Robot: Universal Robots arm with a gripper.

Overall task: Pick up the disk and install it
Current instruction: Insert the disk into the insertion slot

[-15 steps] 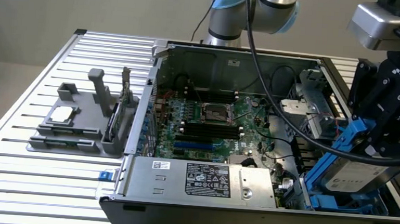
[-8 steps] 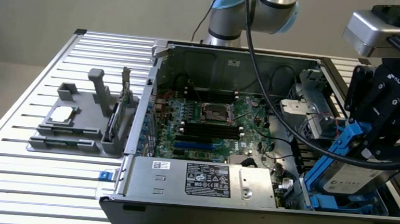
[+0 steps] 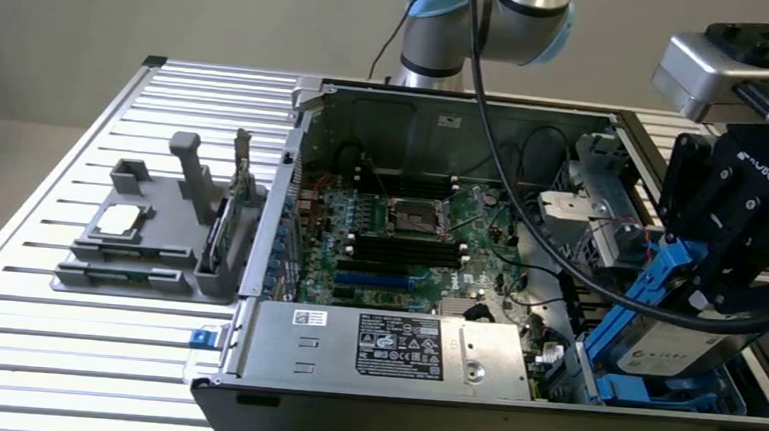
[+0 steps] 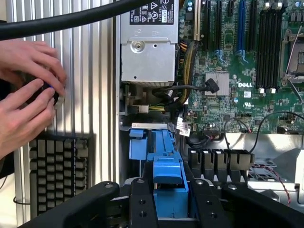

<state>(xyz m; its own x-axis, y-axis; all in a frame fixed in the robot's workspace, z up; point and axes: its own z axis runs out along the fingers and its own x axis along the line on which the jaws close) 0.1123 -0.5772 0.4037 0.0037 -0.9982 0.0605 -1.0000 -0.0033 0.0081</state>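
The disk (image 3: 672, 345) is a silver-grey drive with a printed label in a blue carrier frame. It hangs tilted over the drive bay at the open computer case's front corner, on the exterior view's right. My black gripper (image 3: 709, 283) is shut on the carrier's upper end. In the wrist view the blue carrier (image 4: 167, 176) sits between my two black fingers (image 4: 142, 204), with my gripper (image 4: 168, 202) right above the bay. The disk's lower end shows above the case wall.
The case holds a green motherboard (image 3: 410, 235) and a silver labelled power supply box (image 3: 391, 346) along its front. A grey fixture (image 3: 156, 237) with a small square chip (image 3: 120, 219) stands on the slatted table. A person's hands (image 4: 23, 95) and a keyboard (image 4: 57, 171) lie beside the case.
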